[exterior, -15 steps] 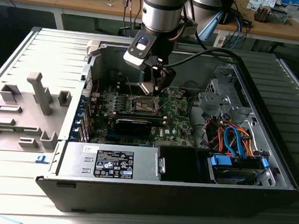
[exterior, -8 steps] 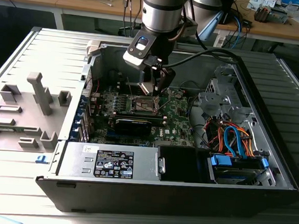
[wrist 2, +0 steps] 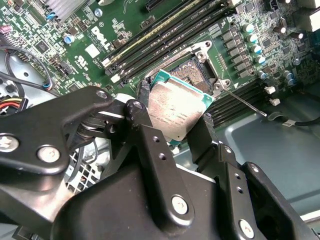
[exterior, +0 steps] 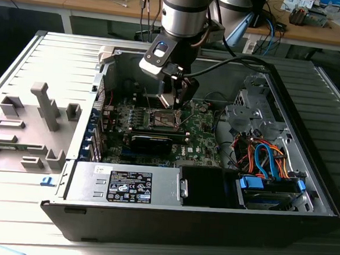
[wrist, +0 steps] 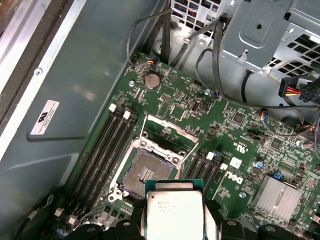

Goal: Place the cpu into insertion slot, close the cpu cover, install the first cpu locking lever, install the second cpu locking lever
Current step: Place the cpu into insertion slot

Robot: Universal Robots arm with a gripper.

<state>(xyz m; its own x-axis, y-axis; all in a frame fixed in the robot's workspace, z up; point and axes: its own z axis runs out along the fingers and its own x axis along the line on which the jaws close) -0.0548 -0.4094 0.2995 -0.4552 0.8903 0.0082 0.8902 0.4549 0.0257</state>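
Clamping the cpu [wrist: 175, 212], gripper [wrist 2: 173, 119] above insertion slot [wrist: 146, 175]

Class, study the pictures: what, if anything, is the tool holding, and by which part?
The tool holds the cpu, pinched by two opposite edges, close to the insertion slot.

A grey ribbed metal table [exterior: 11, 221] is recorded. Laid directly on it are an open dark metal computer case [exterior: 180, 224], grey plastic holder blocks [exterior: 46, 104] and a small blue piece [exterior: 47, 181].
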